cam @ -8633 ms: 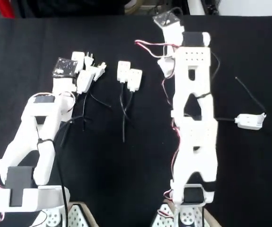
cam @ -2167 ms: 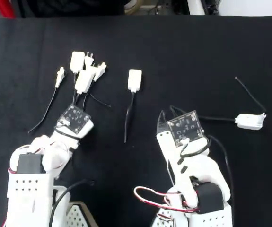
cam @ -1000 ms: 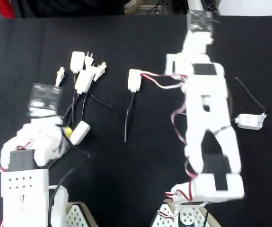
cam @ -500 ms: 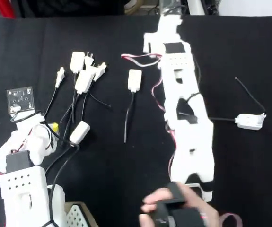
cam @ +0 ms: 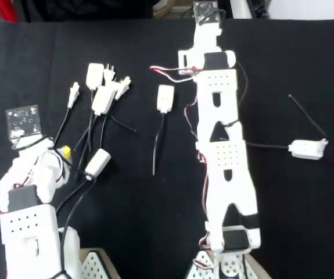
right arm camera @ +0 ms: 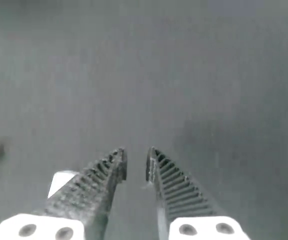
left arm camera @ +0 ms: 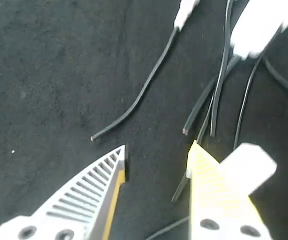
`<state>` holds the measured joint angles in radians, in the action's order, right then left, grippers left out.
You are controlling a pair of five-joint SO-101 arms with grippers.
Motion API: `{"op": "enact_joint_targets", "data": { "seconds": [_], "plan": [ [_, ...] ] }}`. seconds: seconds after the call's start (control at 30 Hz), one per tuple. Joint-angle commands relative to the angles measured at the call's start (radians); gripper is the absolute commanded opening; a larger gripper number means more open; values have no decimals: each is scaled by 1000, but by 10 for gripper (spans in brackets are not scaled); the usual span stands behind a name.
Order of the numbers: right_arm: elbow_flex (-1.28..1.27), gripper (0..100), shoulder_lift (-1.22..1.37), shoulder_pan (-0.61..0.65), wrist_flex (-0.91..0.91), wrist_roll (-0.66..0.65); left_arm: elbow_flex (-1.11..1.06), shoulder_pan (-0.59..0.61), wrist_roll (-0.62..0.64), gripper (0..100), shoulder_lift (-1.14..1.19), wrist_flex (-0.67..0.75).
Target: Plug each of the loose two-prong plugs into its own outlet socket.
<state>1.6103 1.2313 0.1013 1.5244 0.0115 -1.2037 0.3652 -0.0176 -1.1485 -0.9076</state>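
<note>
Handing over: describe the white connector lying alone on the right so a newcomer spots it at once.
On the black table, find the long white right arm stretched up the middle. To its right, far from the cluster of white plugs, lies a small white oblong connector block. It is the only white piece on that side, with a thin black cord running toward the arm.

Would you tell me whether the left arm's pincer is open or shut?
Open: the left pincer shows a wide gap between its tips, gripping nothing.
</note>
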Motion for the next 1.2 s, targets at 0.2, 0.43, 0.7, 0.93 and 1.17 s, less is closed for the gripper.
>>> {"op": "enact_joint_targets", "data": {
  "seconds": [0.2,0.43,0.7,0.93,1.17],
  "plan": [
    [-31,81,-282,-51,244,-92,174,-170,163,205,206,84],
    [-492,81,-547,-71,242,-160,493,-331,201,207,786,80],
    [-951,81,-944,-98,210,-210,728,-401,370,323,1060,78],
    [-1374,81,-1271,-98,8,-207,809,-433,456,346,1088,75],
    [-1748,81,-1520,-103,-215,-206,837,-438,591,346,1264,209]
  ]
}}
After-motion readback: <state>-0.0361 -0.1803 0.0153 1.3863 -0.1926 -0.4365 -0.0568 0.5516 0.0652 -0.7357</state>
